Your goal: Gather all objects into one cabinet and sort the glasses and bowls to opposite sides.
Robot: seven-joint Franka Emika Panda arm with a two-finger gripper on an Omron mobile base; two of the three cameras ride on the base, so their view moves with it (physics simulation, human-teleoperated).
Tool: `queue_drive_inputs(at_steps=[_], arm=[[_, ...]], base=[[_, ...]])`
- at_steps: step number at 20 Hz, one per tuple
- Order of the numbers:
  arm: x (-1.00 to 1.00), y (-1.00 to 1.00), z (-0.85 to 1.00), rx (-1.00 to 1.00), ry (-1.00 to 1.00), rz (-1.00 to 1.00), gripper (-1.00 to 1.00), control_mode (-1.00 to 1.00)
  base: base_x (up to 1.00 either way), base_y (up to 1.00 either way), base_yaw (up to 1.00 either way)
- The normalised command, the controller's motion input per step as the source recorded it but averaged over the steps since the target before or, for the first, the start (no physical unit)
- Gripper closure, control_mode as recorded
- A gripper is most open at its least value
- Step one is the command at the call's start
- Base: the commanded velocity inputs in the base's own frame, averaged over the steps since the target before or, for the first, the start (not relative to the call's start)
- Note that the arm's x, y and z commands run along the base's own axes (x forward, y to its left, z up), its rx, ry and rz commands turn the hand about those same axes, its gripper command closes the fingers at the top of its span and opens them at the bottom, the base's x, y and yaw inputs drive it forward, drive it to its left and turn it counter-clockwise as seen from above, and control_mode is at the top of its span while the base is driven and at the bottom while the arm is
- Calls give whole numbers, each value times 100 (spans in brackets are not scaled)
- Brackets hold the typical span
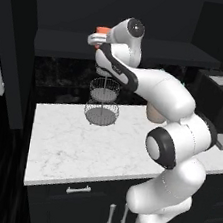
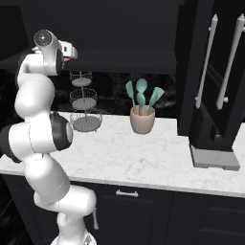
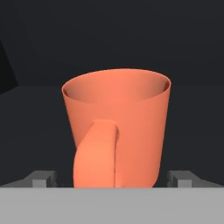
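Gripper [image 3: 112,177] spread to its widest on either side of the orange cup [image 3: 117,131], the two grey fingertips [image 3: 41,178] standing well apart at the cup's left and right with a gap showing between each tip and the cup wall, so nothing is clamped. The cup sits upright inside the black cabinet [image 1: 143,50], its open mouth up and its handle turned toward the hand camera. In the left base view the white arm [image 1: 162,91] reaches up and back to the cabinet's shelf level, where a sliver of the cup's orange shows just behind the wrist; the right base view catches the same orange edge past the hand. Below, on the white marble counter [image 1: 62,146], a tiered wire basket [image 1: 103,102] stands near the back wall, and a tan crock [image 2: 142,120] holding teal utensils [image 2: 141,95] stands further along to the right. A grey-based dark appliance [image 2: 213,148] sits at the counter's right end
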Motion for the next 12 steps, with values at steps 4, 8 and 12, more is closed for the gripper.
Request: queue_drive_inputs(at_steps=[4, 8, 12], arm=[[1, 2, 0, 0, 0, 0, -100, -100], [0, 0, 0, 0, 0, 0, -100, -100], [0, 0, 0, 0, 0, 0, -100, -100]], base=[[0, 0, 0], [0, 0, 0], [0, 0, 0]])
